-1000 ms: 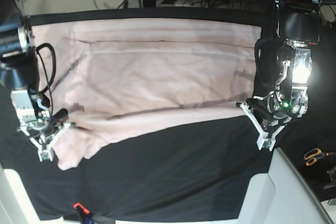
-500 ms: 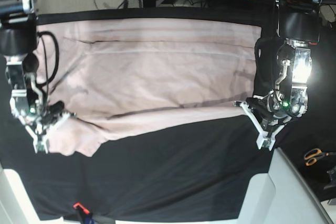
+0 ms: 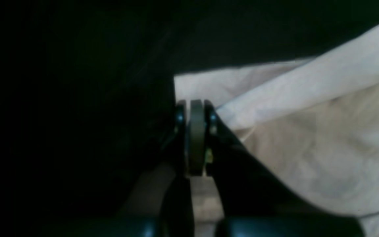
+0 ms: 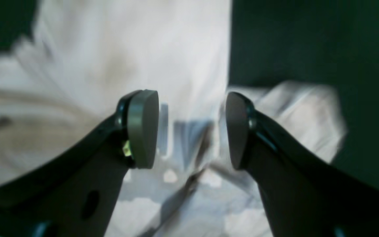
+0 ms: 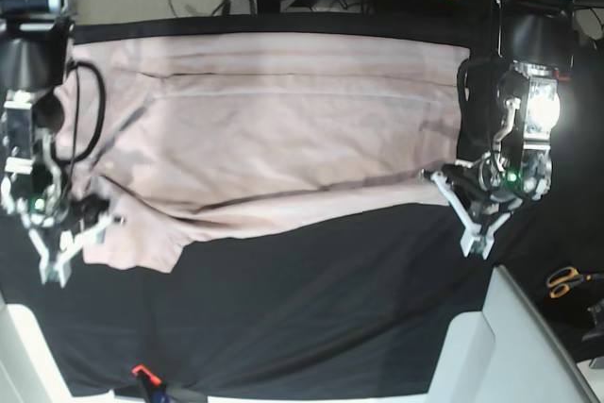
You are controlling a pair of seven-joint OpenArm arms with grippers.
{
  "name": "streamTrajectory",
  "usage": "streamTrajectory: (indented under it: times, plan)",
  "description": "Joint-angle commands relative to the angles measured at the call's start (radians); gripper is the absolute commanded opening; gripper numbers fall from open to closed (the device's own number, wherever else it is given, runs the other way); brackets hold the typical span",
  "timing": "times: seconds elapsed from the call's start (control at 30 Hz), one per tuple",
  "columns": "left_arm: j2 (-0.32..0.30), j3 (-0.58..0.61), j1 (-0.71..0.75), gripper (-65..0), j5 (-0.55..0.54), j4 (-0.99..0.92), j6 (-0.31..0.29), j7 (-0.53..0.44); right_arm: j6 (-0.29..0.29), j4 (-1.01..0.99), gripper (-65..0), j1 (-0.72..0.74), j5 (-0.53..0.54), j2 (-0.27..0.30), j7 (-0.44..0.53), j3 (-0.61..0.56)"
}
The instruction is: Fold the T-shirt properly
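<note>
the plain pale pink cotton t-shirt (image 5: pixel 274 129) lies spread across the far half of the black-clothed desk (image 5: pixel 311 318), its near edge folded over in a long loose ridge and one sleeve trailing toward the near left of the base view. it looks light, limp and thin, so it should drape and sag wherever it is not supported, and a single layer could slip free or bunch if pinched too shallowly. the left gripper (image 3: pixel 196 138) sits at the shirt's corner with its fingers clenched together; a pale fold meets them, but the wrist view does not settle whether cloth is actually caught between them. the right gripper (image 4: pixel 192 130) hovers over the rumpled sleeve with its fingers released and spread, pink fabric showing in the gap. sensible holds, i judge, are the hem corners and the sleeve seam, where doubled cloth gives more to bite; lifting both ends evenly should keep the fold straight.
</note>
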Motion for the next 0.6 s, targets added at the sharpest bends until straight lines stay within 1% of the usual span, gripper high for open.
streamTrajectory:
  times: [0.0,0.1,0.13,0.2,0.23,0.27,0.33,0.4,0.57]
  plan:
    - [-0.012,-0.005,-0.017,-65.0,0.003,0.017,0.006,-0.033,-0.001,-0.031,-33.2,0.065,-0.005,0.023,0.050,0.001]
    - [-0.012,-0.006,-0.001,-65.0,0.003,0.016,0.006,-0.050,0.002,-0.261,-33.0,0.196,-0.005,0.027,0.129,-0.003]
    - [-0.012,-0.006,0.004,-65.0,0.003,0.017,0.006,-0.050,0.015,-0.357,-33.0,0.240,-0.005,0.027,0.162,-0.003]
    - [-0.012,-0.006,0.006,-65.0,0.003,0.016,0.006,-0.050,0.078,-0.555,-33.0,0.323,-0.008,0.027,0.244,-0.004]
    - [-0.012,-0.006,0.006,-65.0,0.003,0.016,0.006,-0.050,0.098,-0.631,-33.0,0.351,-0.008,0.029,0.287,-0.004]
    - [-0.012,-0.006,0.006,-65.0,0.003,0.016,0.006,-0.050,0.114,-0.701,-33.0,0.375,-0.008,0.029,0.329,-0.004]
    - [-0.014,-0.006,0.010,-65.0,0.003,0.016,0.006,-0.050,0.126,-0.825,-33.0,0.415,-0.008,0.029,0.398,-0.004]
    - [-0.014,-0.008,0.015,-65.0,0.003,0.017,0.006,-0.050,0.127,-0.899,-33.3,0.427,-0.008,0.021,0.441,-0.004]
    - [-0.014,-0.008,0.018,-65.0,0.003,0.017,0.006,-0.050,0.124,-0.914,-33.5,0.391,-0.008,0.017,0.490,-0.003]
